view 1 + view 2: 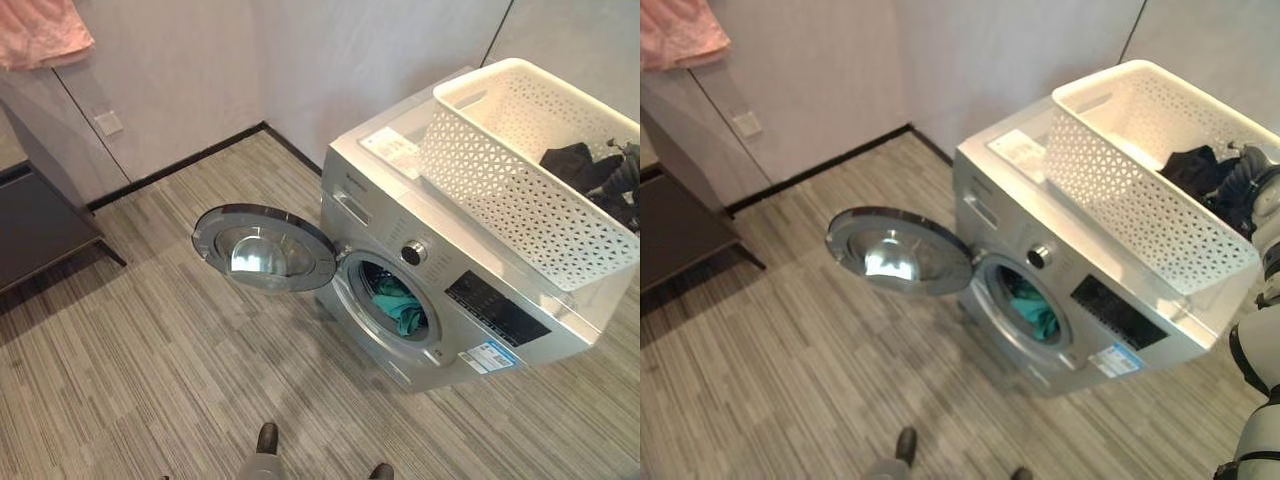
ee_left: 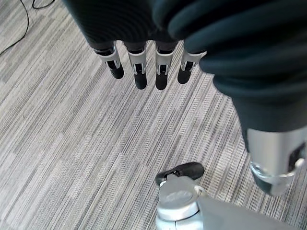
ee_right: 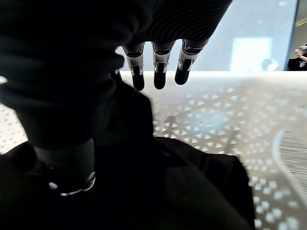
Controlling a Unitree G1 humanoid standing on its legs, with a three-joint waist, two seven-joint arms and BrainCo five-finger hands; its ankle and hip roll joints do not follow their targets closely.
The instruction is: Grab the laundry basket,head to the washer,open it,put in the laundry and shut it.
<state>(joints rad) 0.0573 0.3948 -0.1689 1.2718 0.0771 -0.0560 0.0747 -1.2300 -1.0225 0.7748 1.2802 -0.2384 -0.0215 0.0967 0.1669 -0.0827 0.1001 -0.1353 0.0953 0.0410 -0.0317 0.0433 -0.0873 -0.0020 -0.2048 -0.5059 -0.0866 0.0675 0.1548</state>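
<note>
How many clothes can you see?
3: a teal one in the washer drum, a dark one in the basket, a pink one hanging upper left. More may be hidden.

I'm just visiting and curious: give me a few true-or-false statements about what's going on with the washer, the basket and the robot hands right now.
1. The washer door is closed. False: it is swung open.
2. The white basket sits on top of the washer. True.
3. The drum is empty. False: teal cloth lies inside.
4. The right robot hand is over dark laundry in the basket, fingers straight. True.
5. The left robot hand holds clothes. False: it hangs open above the floor.
</note>
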